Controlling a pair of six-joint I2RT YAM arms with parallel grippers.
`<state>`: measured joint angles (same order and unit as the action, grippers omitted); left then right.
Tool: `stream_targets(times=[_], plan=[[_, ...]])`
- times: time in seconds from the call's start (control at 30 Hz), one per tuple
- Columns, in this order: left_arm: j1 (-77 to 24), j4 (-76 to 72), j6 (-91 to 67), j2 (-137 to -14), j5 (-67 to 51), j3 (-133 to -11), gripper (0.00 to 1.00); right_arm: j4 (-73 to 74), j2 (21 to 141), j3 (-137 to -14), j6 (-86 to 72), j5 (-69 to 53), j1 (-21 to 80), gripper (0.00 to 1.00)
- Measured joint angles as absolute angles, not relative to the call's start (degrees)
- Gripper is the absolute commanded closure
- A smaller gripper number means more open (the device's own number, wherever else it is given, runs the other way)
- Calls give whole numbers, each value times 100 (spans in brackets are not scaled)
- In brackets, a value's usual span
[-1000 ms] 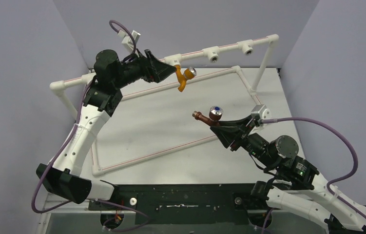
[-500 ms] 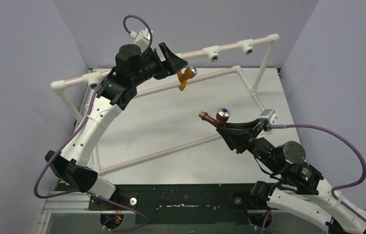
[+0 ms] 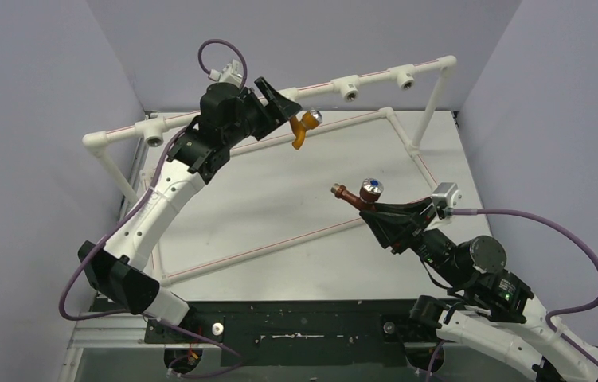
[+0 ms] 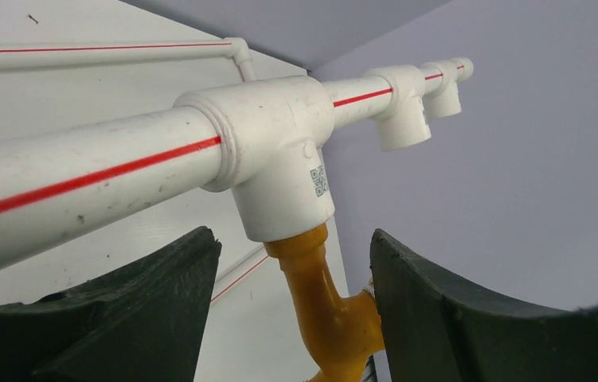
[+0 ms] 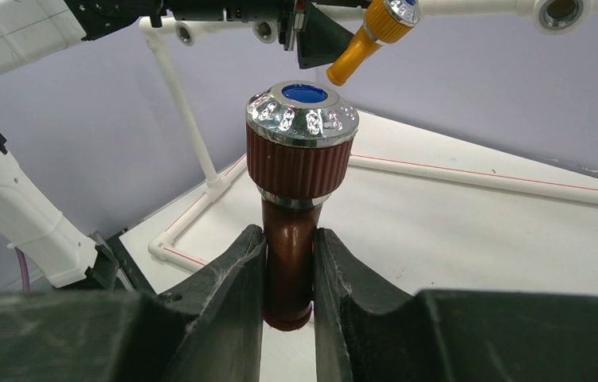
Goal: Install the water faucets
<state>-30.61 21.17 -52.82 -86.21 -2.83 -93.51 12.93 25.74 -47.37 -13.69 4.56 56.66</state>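
Jaws of the left gripper (image 4: 294, 243) stand apart around the socketed orange-yellow faucet (image 4: 329, 322). The right gripper (image 5: 289, 243) clenches the red-brown faucet (image 5: 300, 163), which has shifted toward three o'clock.

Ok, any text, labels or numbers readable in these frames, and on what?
No words or numbers are readable anywhere.
Square code on the white T socket holding the orange-yellow faucet: a dot pattern, too small to read.
Blue disc on the knob of the dark red-brown faucet: blank.
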Motion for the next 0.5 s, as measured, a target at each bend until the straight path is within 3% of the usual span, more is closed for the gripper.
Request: stream_targets(times=[0.2, 0.27, 0.33, 0.5], plan=[[-3114, 1776, -5529, -8936, -429, -9498, 45, 1396, 2528, -4733, -1369, 473, 5666, 100], [-3133, 1782, -5535, -9004, -427, -9544, 56, 1404, 2480, -4733, -1372, 482, 5666, 100], [-3127, 1780, -5564, -9065, -427, -9559, 73, 1411, 2447, -4733, -1372, 502, 5666, 100], [-3103, 1739, -5835, -9142, -436, -9559, 100, 1455, 2427, -4733, -1374, 574, 5666, 100]])
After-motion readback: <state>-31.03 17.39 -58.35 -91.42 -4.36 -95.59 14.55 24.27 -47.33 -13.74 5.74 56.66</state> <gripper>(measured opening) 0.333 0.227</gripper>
